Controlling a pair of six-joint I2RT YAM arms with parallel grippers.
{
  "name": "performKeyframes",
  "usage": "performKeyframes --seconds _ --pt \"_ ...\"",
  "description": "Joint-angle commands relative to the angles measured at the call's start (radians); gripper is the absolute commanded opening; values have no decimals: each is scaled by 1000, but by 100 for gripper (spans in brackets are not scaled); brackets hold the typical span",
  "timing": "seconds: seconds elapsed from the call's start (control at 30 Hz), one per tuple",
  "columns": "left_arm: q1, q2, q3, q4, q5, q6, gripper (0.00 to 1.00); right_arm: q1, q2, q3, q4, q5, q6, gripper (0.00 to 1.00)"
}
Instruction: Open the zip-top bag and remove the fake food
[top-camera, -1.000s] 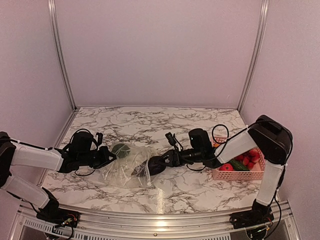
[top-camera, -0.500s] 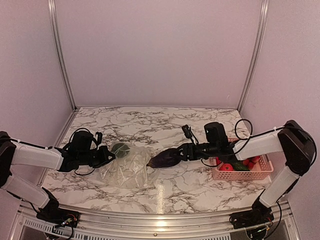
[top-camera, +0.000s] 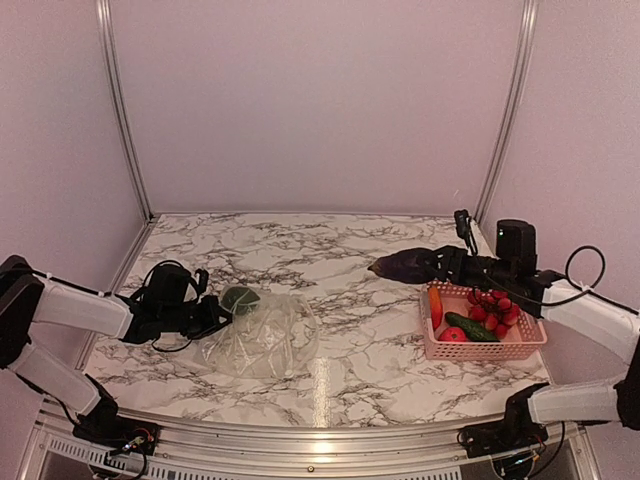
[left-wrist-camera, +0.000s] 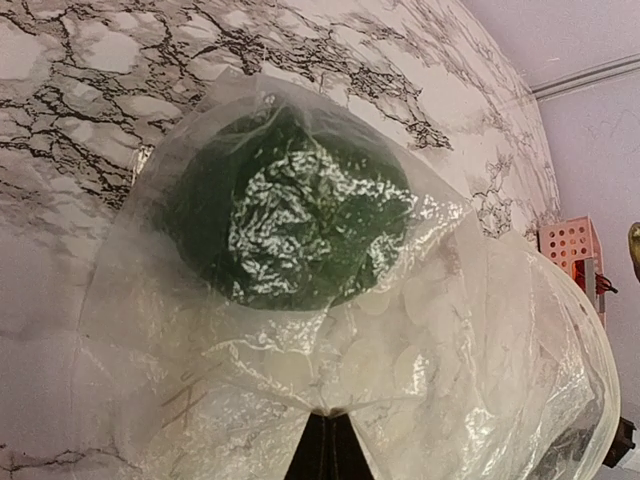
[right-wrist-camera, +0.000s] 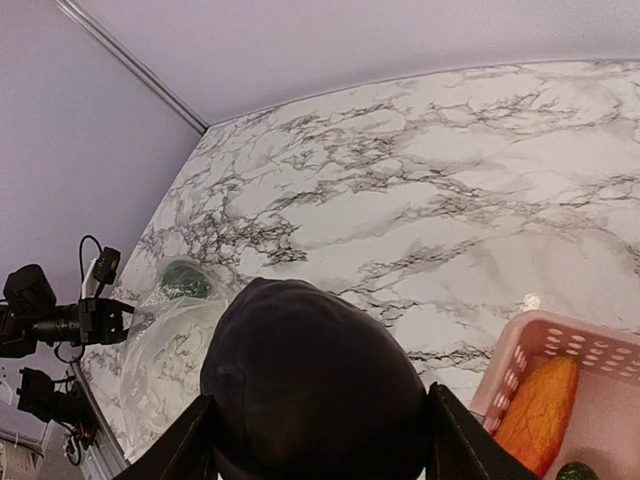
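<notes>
The clear zip-top bag (top-camera: 262, 338) lies on the marble table at the left, with a dark green round piece (top-camera: 240, 299) still inside it; both fill the left wrist view, the bag (left-wrist-camera: 420, 340) around the green piece (left-wrist-camera: 290, 220). My left gripper (top-camera: 213, 318) is shut on the bag's left edge, pinching the film (left-wrist-camera: 330, 415). My right gripper (top-camera: 425, 266) is shut on a dark purplish piece (top-camera: 398, 265), held in the air just left of the pink basket (top-camera: 483, 350). The piece fills the lower middle of the right wrist view (right-wrist-camera: 310, 385).
The pink basket holds red pieces (top-camera: 490, 310), a dark green cucumber (top-camera: 473, 327) and an orange piece (top-camera: 435, 307), also seen in the right wrist view (right-wrist-camera: 535, 410). Metal frame posts (top-camera: 120, 110) and walls close in the table. The table's front rail (top-camera: 320, 440) runs along the bottom.
My right gripper has pulled the dark purplish piece out of the bag and carried it right and up toward the basket. My left gripper has kept its hold on the bag.
</notes>
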Motion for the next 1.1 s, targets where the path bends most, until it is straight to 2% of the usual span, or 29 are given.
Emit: performKeyframes --seconds 0.0,0.23,0.4,0.83,0.97,1.07 --pt "7 27 32 22 21 16 0 -148 -50 30 -206 4 -72 21" --pt "8 33 35 27 26 16 0 -370 -134 16 -299 -40 -96 22" --pt "10 36 38 28 29 18 0 -470 -161 10 -362 -32 -128 22" --pt "13 48 41 32 36 17 0 -483 -155 -10 -412 27 -142 28" --pt "13 49 41 34 35 15 0 -482 -169 -21 -419 42 -126 34" --pt "13 54 42 38 38 13 0 -482 -168 -19 -425 73 -116 53"
